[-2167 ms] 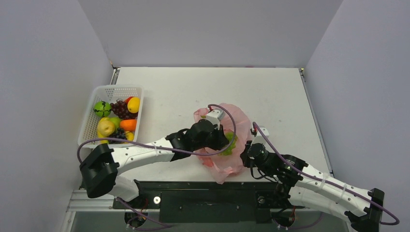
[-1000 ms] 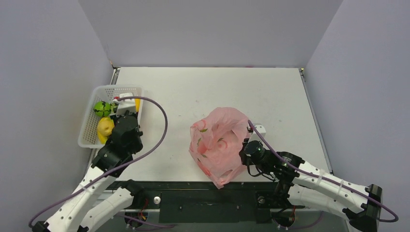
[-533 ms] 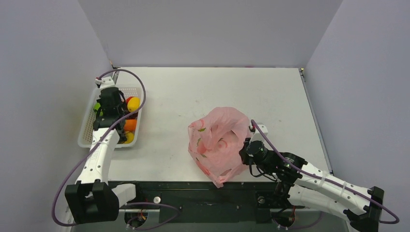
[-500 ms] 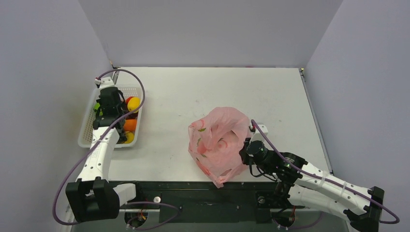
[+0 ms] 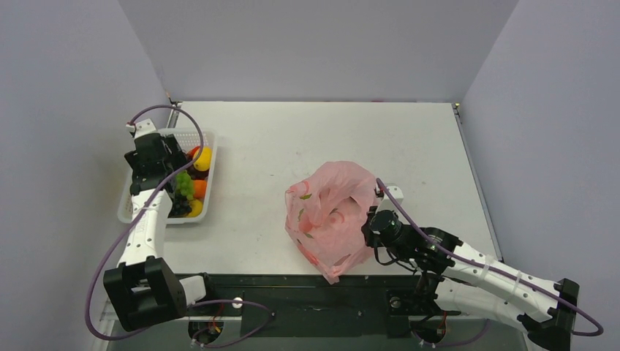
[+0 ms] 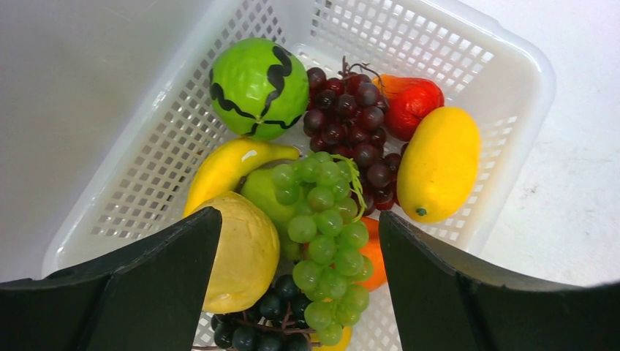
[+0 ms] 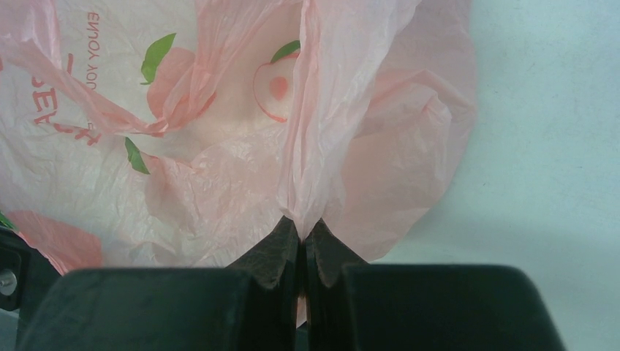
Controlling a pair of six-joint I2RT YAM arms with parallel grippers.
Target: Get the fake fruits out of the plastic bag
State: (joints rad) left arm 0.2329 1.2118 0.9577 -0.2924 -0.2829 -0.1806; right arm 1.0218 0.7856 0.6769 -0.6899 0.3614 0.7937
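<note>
Left gripper (image 6: 297, 219) spread wide, empty, over basket (image 6: 512, 80) at worktop (image 5: 329, 131) left edge. Fruits (image 6: 439, 164) piled inside, green grapes (image 6: 325, 241) on top. Bag (image 5: 329, 212) near front edge, mid-worktop. Right gripper (image 7: 301, 238) clamped on bag film.

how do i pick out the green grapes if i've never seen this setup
Find the white mesh basket at the left edge of the table. The green grapes lie uppermost in its middle. They are the only cluster of small pale green balls, unlike the dark purple grapes beside them.
</note>
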